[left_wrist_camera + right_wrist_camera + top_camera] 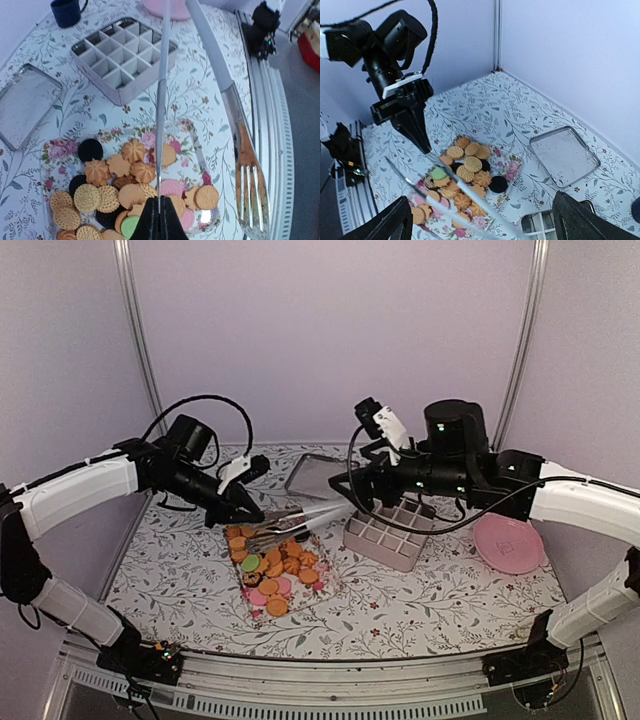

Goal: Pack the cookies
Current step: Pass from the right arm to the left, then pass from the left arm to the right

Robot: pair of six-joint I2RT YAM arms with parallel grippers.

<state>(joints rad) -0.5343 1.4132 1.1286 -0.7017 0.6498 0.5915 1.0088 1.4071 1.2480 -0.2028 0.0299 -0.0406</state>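
From the overhead camera I see the cookies [272,565] heaped on a flowered tray [322,586] mid-table, between the two arms and just left of the divided box [390,535]. The right claw [357,498] hangs by the box's far-left corner. A pair of tongs [300,520] runs out of it leftward and slightly toward the near edge, with the tips over the far end of the heap. The left claw [252,515] sits just beside those tips, so I judge it the nearer of the two to the cookies, which lie below it and toward the near edge. On the left wrist camera that claw's fingertips [160,222] are pressed together with one arm of the tongs seemingly pinched between them and the cookies spread just beyond them. The two arms of the tongs come straight at the lens, their long axis pointing back toward the box. On the right wrist camera the right claw's fingers [390,222] stand well apart at the lower corners and the tongs leave between them. The contact is cut off by the frame, so I cannot tell whether they pinch the handle. From there the cookies lie ahead and below, under the tong tips. I can read no brand, label or writing in any view.
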